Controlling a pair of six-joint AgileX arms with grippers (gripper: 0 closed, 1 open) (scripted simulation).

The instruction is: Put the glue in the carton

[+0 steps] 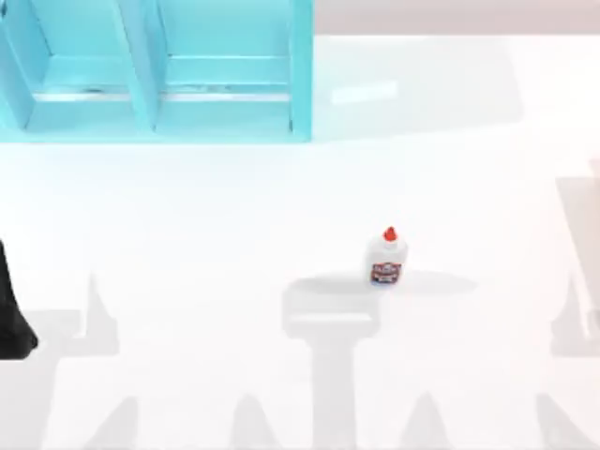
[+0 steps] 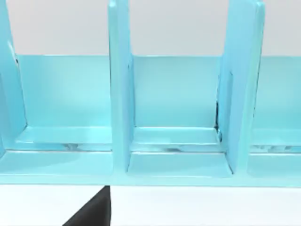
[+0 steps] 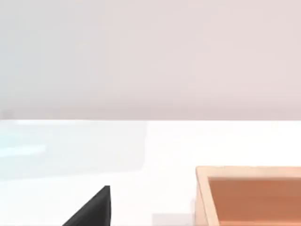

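The glue (image 1: 386, 258), a small white bottle with a red cap and a red-and-blue label, stands upright on the white table, right of centre in the top view. The carton (image 3: 201, 197) is an open brown box whose rim and inside show in the right wrist view. A dark part of my left arm (image 1: 11, 309) sits at the table's left edge, far from the glue. A black piece of my left gripper (image 2: 94, 212) shows in the left wrist view. A black piece of my right gripper (image 3: 94, 209) shows in the right wrist view, beside the carton. Nothing is held.
A light-blue shelf unit (image 1: 155, 75) with upright dividers stands at the back left, and the left wrist view faces its compartments (image 2: 174, 117). White table surface lies all around the glue.
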